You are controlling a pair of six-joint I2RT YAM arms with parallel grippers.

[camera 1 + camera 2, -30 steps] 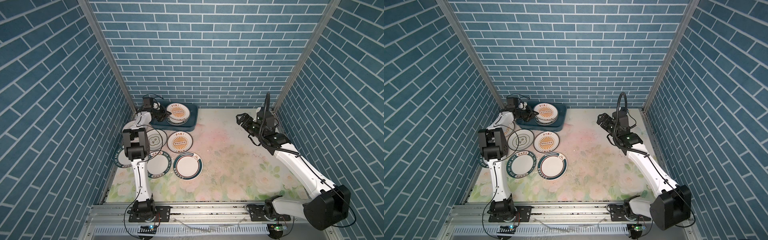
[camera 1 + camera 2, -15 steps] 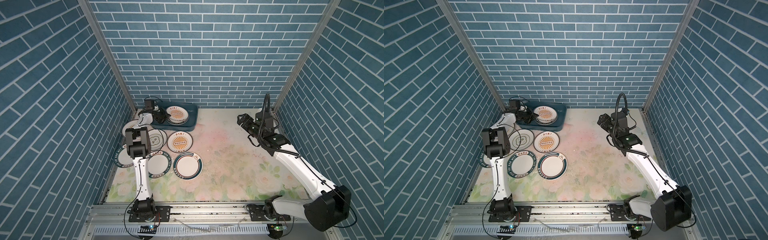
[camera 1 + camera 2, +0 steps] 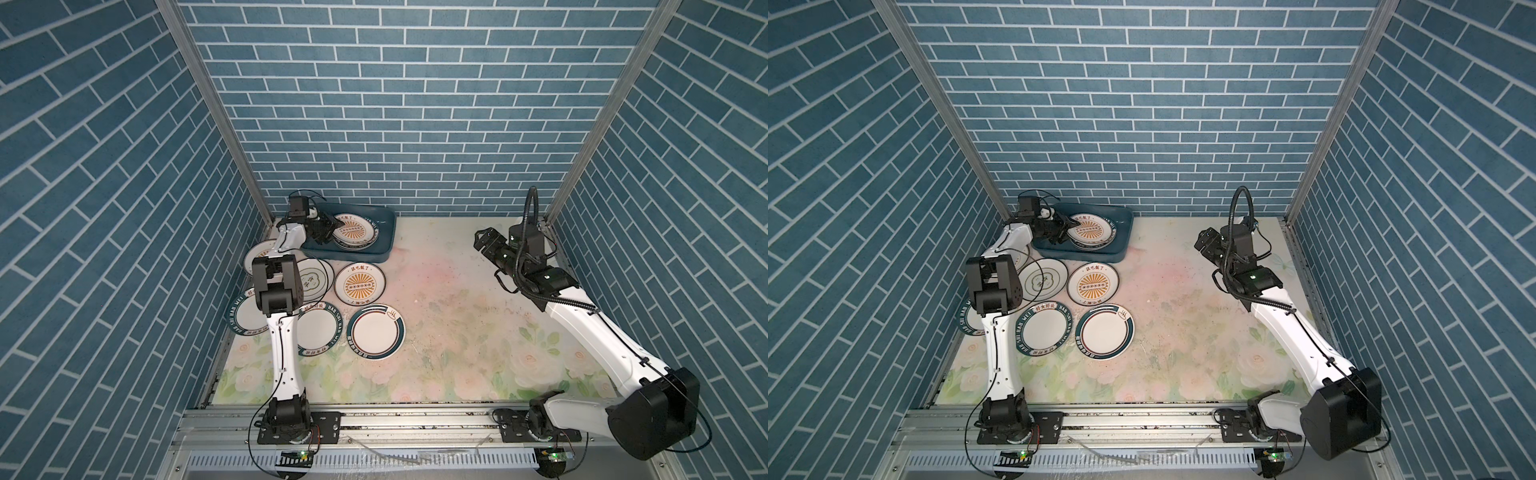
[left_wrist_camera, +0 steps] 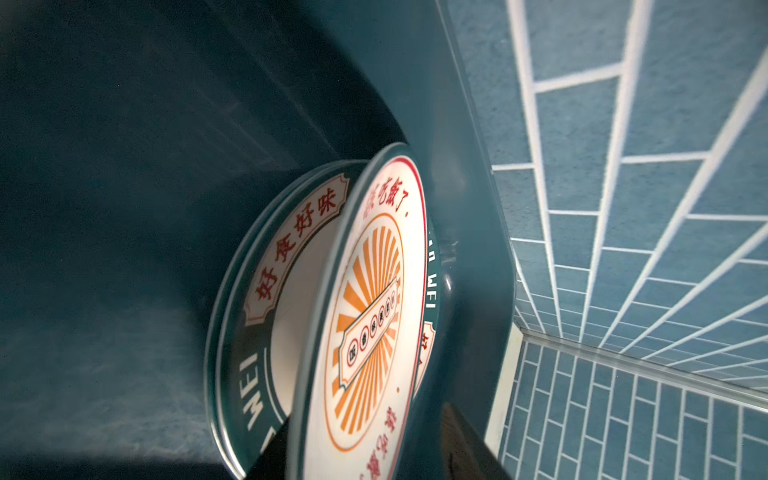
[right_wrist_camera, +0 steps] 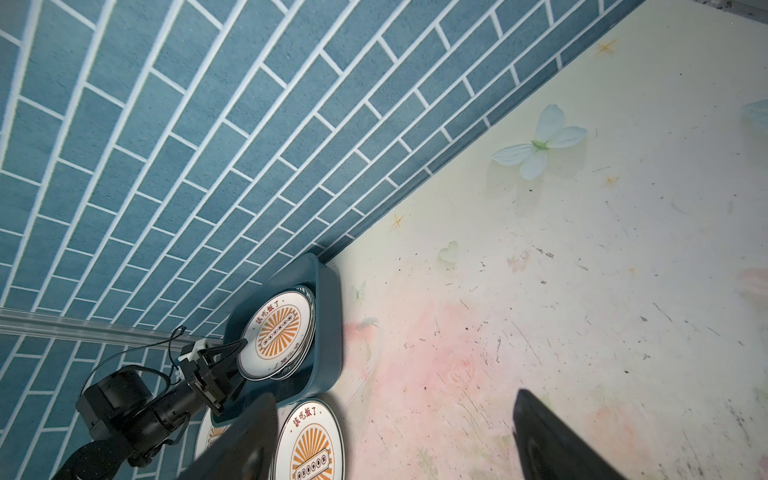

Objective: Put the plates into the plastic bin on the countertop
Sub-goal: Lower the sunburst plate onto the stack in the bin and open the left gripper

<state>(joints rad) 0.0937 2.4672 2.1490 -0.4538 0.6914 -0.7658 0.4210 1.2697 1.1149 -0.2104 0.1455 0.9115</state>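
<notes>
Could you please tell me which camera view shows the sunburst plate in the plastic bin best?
The left wrist view: the sunburst plate is close up, lying askew on a green-banded plate. Both top views show it small beside the left tool; the right wrist view shows it far off.

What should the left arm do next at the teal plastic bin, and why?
Probably draw the left gripper back out of the teal plastic bin: its jaws stand apart and the orange-sunburst round white plate already lies on a green-banded plate inside.
</notes>
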